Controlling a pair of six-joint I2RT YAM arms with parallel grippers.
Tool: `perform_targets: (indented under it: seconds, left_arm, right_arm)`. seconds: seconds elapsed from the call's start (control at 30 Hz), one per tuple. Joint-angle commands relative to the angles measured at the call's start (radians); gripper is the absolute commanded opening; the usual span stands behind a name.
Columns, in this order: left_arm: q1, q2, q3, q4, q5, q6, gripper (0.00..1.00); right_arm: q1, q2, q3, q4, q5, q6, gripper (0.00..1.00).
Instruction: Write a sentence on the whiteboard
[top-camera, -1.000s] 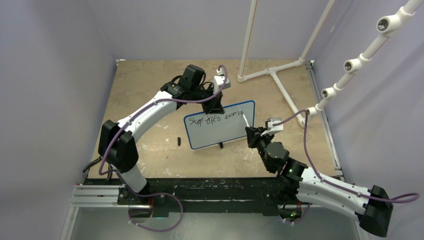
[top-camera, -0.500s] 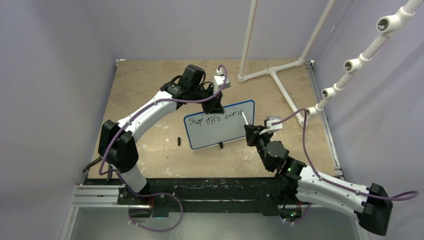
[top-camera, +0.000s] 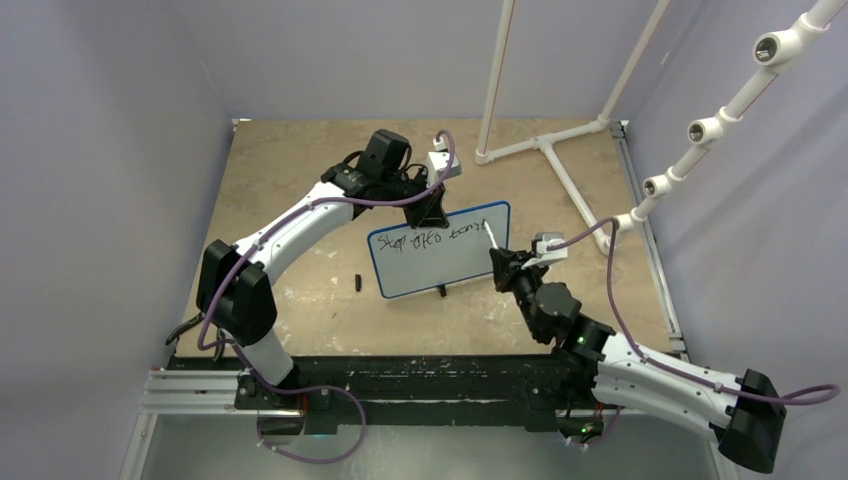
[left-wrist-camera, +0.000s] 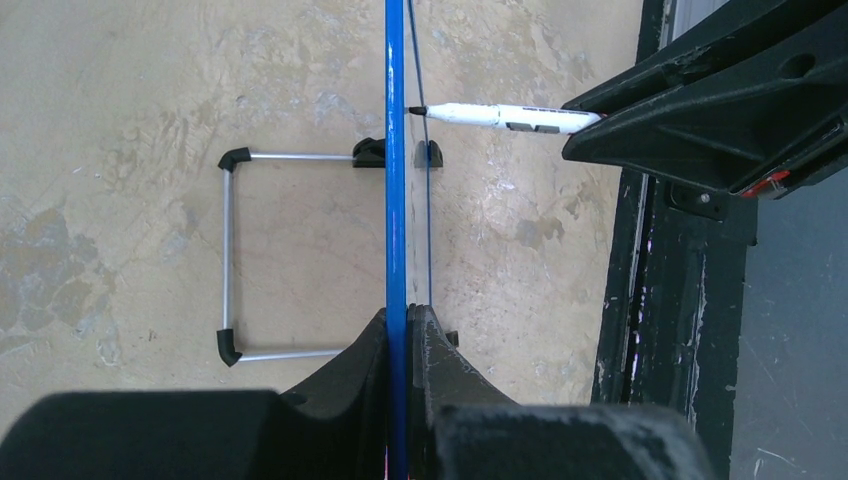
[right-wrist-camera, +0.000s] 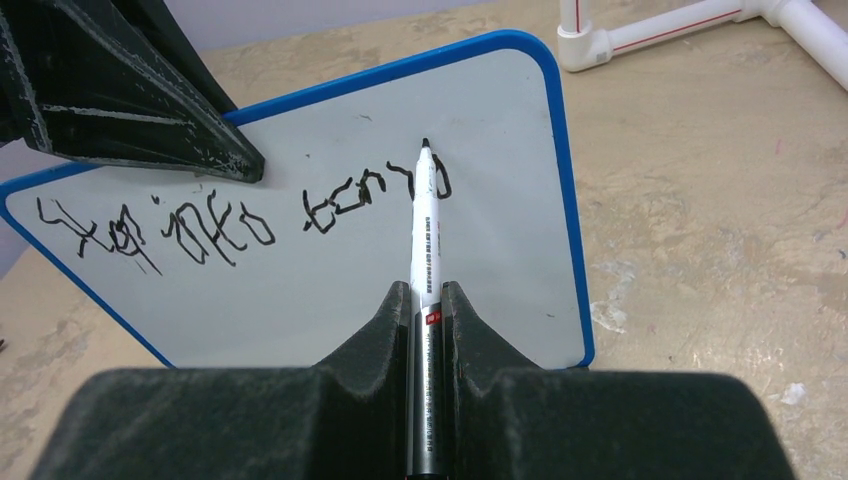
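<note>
Standing on the table (top-camera: 300, 170) near its middle, the whiteboard (top-camera: 440, 268) was pinched at its top edge by the narrow jaws of the left gripper (top-camera: 428, 212), whose wrist camera caught the board only edge-on, its face hidden. The right gripper (right-wrist-camera: 425, 300) was clamped on a marker (right-wrist-camera: 424, 215), its rear end buried between the fingers, its tip at the right end of the sentence (right-wrist-camera: 240, 220); whether it touched could not be told, and the scrawl was unreadable
</note>
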Motion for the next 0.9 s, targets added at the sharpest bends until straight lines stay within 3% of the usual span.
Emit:
perform_targets:
  seconds: [0.0, 0.3, 0.87]
  left_arm:
    - [-0.01, -0.015, -0.03, -0.058, 0.029, 0.03, 0.0]
    - [-0.009, -0.016, -0.032, -0.058, 0.027, 0.029, 0.0]
    - [-0.01, -0.014, -0.033, -0.058, 0.027, 0.029, 0.0]
  right_arm:
    - [-0.003, -0.041, 0.032, -0.019, 0.002, 0.003, 0.0]
    - [-0.003, -0.104, 0.009, -0.058, 0.017, 0.009, 0.0]
    - [-0.004, -0.057, 0.015, 0.003, 0.027, -0.016, 0.0]
